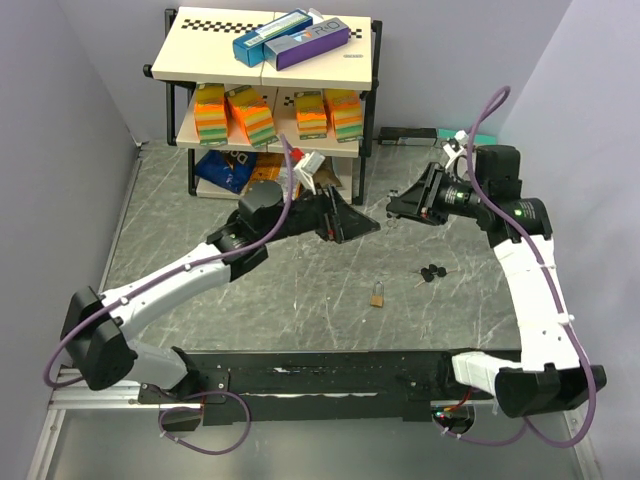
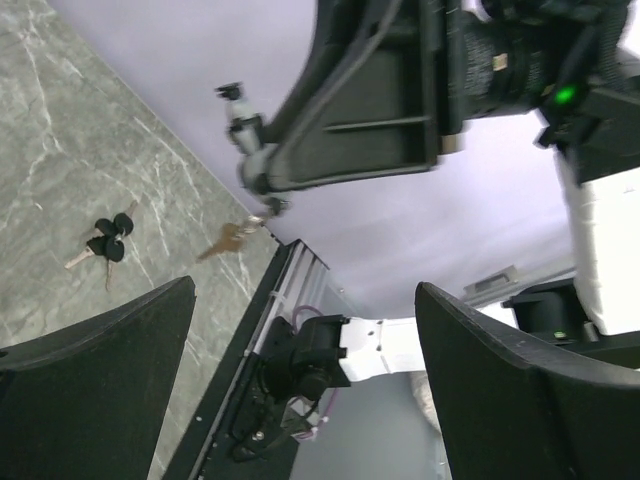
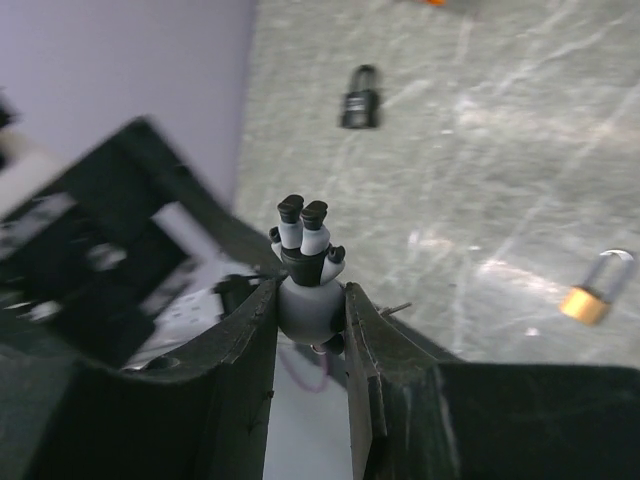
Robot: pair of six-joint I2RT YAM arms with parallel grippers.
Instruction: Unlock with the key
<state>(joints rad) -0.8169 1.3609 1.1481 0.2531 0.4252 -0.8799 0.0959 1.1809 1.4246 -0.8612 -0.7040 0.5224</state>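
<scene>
A small brass padlock lies on the grey marble table; it also shows in the right wrist view. My right gripper is shut on a round grey key fob with black and white prongs, held in the air above the table. In the left wrist view a brass key hangs from that fob. My left gripper is open and empty, raised and facing the right gripper at a short distance. Its dark fingers frame the left wrist view.
A bunch of black-headed keys lies right of the padlock, also in the left wrist view. A dark padlock lies farther off on the table. A shelf with orange boxes stands at the back. Purple walls stand on both sides.
</scene>
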